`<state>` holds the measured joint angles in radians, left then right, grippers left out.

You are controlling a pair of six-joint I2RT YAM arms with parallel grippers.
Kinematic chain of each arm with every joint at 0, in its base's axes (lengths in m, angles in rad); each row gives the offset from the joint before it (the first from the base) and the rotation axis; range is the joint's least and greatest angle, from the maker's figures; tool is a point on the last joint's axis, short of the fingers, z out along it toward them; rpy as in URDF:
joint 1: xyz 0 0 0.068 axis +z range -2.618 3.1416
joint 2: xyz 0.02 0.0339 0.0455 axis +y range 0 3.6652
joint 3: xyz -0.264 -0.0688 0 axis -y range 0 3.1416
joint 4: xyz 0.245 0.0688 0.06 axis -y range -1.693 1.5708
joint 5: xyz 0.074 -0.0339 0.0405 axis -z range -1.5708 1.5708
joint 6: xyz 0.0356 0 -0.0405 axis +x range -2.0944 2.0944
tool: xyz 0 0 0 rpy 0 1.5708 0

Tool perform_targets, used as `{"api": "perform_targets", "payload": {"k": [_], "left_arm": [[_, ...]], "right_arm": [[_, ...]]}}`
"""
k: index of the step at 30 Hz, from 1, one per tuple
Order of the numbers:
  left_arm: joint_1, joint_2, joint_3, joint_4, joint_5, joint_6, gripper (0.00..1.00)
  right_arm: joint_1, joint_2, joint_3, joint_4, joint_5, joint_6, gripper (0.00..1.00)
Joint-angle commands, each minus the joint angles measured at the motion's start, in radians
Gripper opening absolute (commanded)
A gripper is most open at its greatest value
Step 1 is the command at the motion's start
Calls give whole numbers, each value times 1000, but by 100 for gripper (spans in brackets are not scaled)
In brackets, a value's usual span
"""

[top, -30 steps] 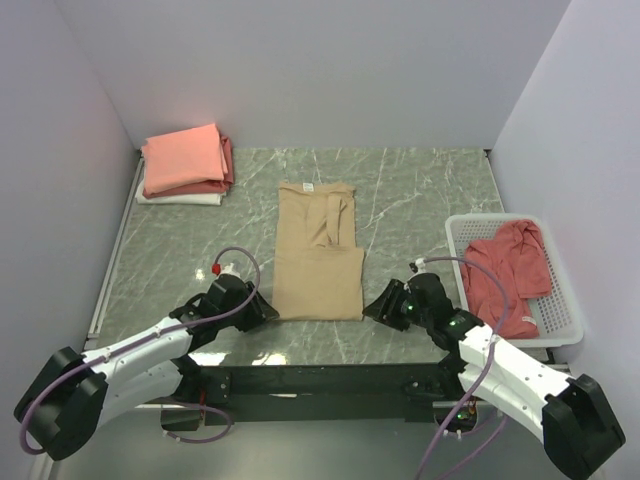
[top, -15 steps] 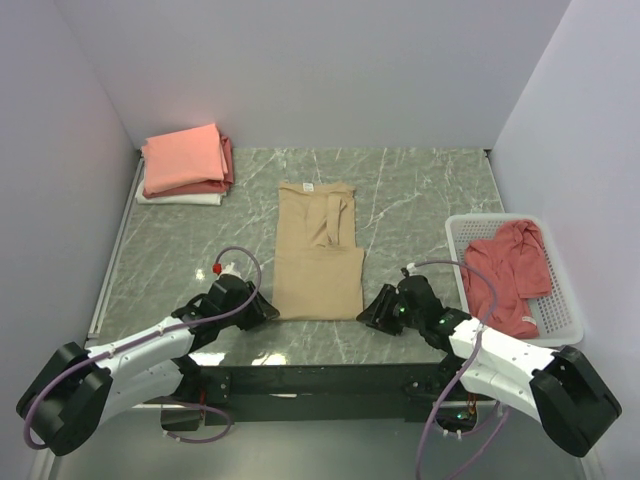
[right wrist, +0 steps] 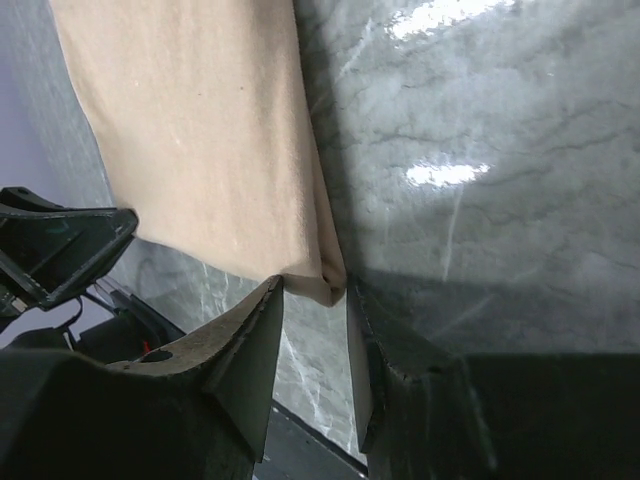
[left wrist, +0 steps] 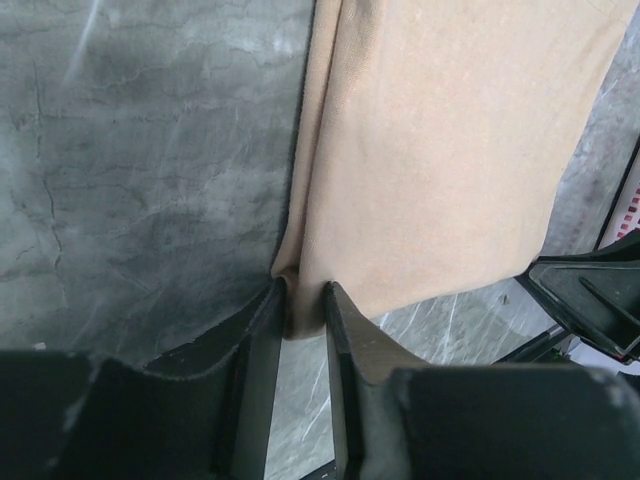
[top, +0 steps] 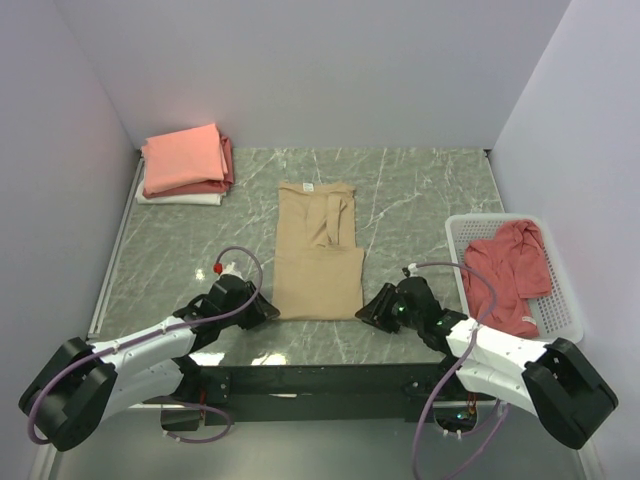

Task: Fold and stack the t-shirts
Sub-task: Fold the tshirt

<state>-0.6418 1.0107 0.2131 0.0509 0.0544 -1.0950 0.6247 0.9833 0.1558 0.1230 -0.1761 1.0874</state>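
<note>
A tan t-shirt (top: 318, 260) lies partly folded lengthwise in the middle of the table, neck label at the far end. My left gripper (top: 268, 312) is closing on its near-left corner; the left wrist view shows the cloth (left wrist: 450, 150) between the fingers (left wrist: 300, 300), not yet pinched. My right gripper (top: 366, 312) is open, its jaws on either side of the near-right corner (right wrist: 315, 292) of the shirt (right wrist: 200, 130), low on the table. A folded stack of salmon-pink, red and white t-shirts (top: 185, 162) sits at the far left. A dusty red t-shirt (top: 505, 275) lies crumpled in the basket.
A white slatted basket (top: 470, 220) stands at the right edge of the table. Walls close in the left, back and right. The other arm's gripper shows at the edge of each wrist view (left wrist: 590, 300) (right wrist: 60, 250).
My right gripper has moved left to the shirt's near-right corner, which now sits between its jaws. The left gripper has stayed on the near-left corner.
</note>
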Motion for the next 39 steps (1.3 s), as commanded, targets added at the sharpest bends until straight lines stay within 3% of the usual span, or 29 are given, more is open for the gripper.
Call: {"api": "perform_targets", "payload": {"k": [1,7,12,19,26,31,39], "left_arm": [[4,12,-27,-28,-16,6,29],[4,3,-29,-25,-5,7,17],[1,-27,-20,-37,12,15,1],[-19,-135,-11,-141,58,24,1],[-114,-273,-1,-259,88,-6,1],[-147,-417,112,-453,59,-13,1],[-145,-365,235,-480,64,0,0]], "right_arm": [[15,44,-19,38,18,6,40],[21,80,-21,60,20,8,37],[21,51,2,8,32,-14,15],[21,-70,16,-115,-2,-70,0],[99,-296,-19,-269,-23,-47,0],[158,-458,106,-535,36,-90,0],[155,-330,310,-635,130,-199,0]]}}
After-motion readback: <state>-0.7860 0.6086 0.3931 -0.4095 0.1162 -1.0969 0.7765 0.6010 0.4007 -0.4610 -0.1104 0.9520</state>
